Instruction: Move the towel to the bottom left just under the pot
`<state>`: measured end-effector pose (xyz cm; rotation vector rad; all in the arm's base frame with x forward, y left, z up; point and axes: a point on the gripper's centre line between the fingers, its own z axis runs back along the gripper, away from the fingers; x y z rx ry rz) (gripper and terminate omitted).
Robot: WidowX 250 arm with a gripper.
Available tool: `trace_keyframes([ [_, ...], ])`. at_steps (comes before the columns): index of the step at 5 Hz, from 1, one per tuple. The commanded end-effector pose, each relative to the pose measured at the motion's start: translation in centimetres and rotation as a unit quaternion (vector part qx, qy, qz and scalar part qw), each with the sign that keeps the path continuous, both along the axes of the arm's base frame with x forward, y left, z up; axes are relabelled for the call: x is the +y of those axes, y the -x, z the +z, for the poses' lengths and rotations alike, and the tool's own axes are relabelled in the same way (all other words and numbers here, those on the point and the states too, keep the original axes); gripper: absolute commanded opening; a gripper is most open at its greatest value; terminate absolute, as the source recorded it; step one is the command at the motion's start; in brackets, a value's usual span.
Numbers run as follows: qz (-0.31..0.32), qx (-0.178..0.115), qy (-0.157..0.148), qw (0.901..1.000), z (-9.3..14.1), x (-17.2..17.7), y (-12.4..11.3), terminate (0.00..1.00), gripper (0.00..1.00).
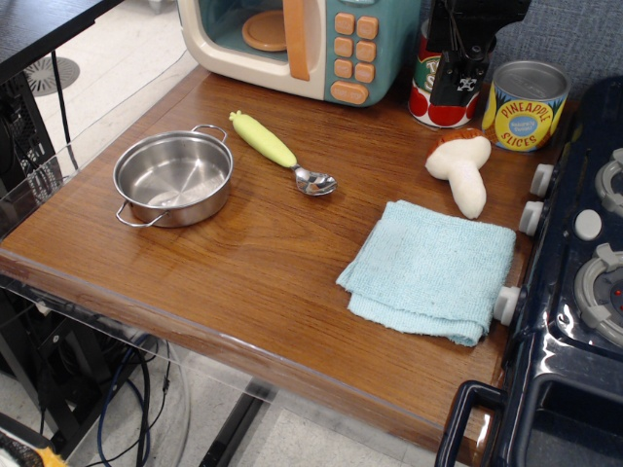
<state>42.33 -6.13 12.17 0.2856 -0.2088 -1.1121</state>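
The light blue towel (430, 269) lies folded on the right side of the wooden table (243, 272), against the toy stove. The shiny steel pot (174, 177) with two wire loop handles stands empty at the left of the table. My gripper (459, 83) is black and hangs at the back right, above the table, in front of a red tin can and well behind the towel. Its fingertips are dark against the can and I cannot tell how the jaws stand. It holds nothing that I can see.
A spoon (282, 153) with a yellow-green handle lies between pot and towel. A toy mushroom (462, 165) lies behind the towel. A pineapple can (525, 105) and a red can (432, 92) stand at the back right. A toy microwave (302, 44) is at the back; a toy stove (574, 282) at the right.
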Motion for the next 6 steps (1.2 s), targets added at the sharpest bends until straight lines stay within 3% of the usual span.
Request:
trace_keyframes([
  [1, 0.000, 0.000, 0.000, 1.0000, 0.0, 0.0, 0.0, 0.00, 1.00],
  [4, -0.004, -0.009, 0.029, 0.9995, 1.6, -1.6, 6.4, 0.00, 1.00],
  [6, -0.010, 0.020, 0.060, 0.9980, -1.8, -3.8, 9.7, 0.00, 1.00],
])
